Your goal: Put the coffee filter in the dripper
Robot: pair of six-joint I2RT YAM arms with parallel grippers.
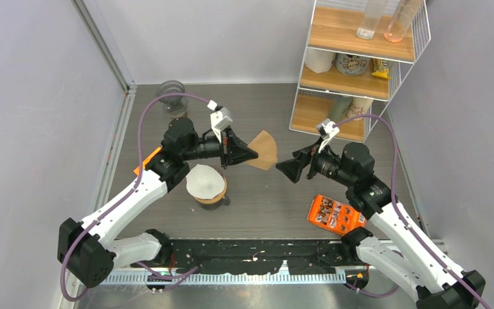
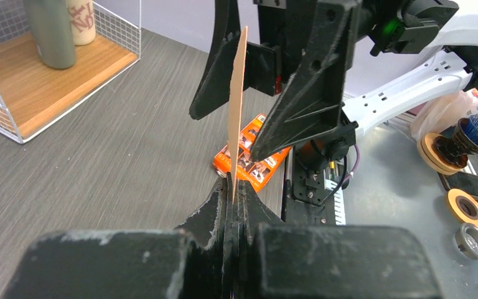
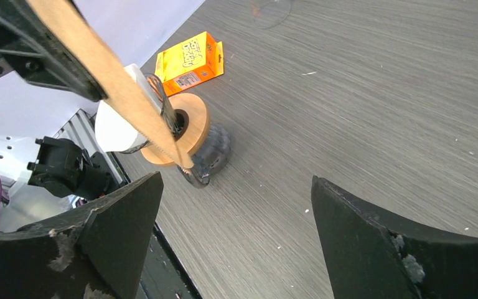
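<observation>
Grey table (image 1: 270,203) below, coffee filter (image 1: 264,149) clamped between shut left jaws, near wide-open right jaws.

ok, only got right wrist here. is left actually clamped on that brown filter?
Observer: Yes. The left wrist view shows the left gripper shut on the brown filter, which stands edge-on and upright.
Operator: is right touching it?
Observer: No. From above, the right gripper is open and faces the filter's wide edge, with a gap between them.
Operator: anything under me I can't see?
Observer: An orange packet lies nearer the bases than the right gripper.
</observation>
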